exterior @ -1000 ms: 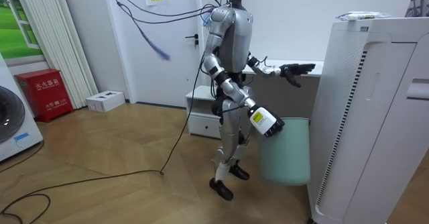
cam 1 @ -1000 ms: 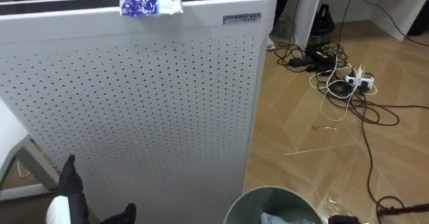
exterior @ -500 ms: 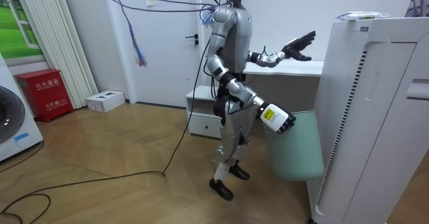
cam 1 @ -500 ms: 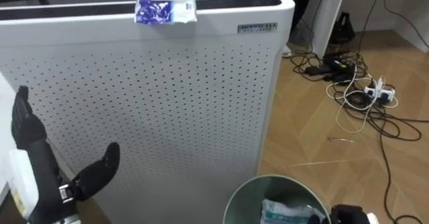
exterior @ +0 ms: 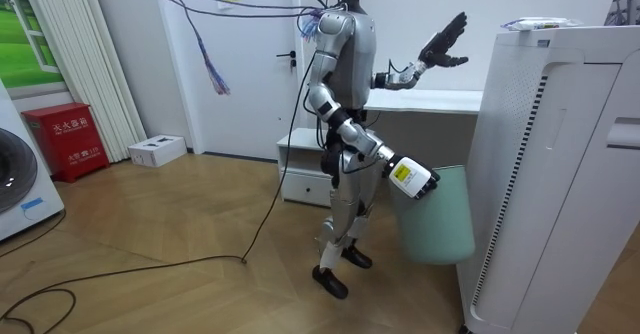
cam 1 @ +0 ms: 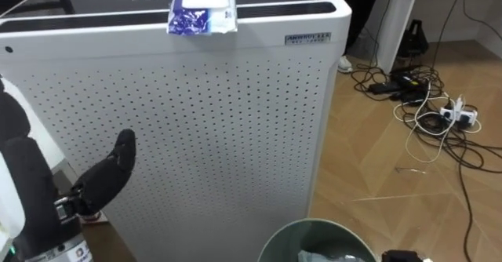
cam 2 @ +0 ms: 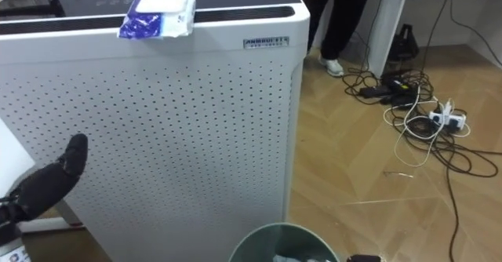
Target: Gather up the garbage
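While the left hand [exterior: 445, 42] hovers with fingers spread, the bin [cam 1: 276, 237] is cut off below.

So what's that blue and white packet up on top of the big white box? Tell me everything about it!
The packet looks like a soft, crinkly plastic pack, blue with white marks at one end and plain white on the rest. It lies flat on the top of the white appliance, which is full of little holes, and its blue end seems to lap over the front edge. Only the appliance touches it; the left hand is lower down, well apart from it.
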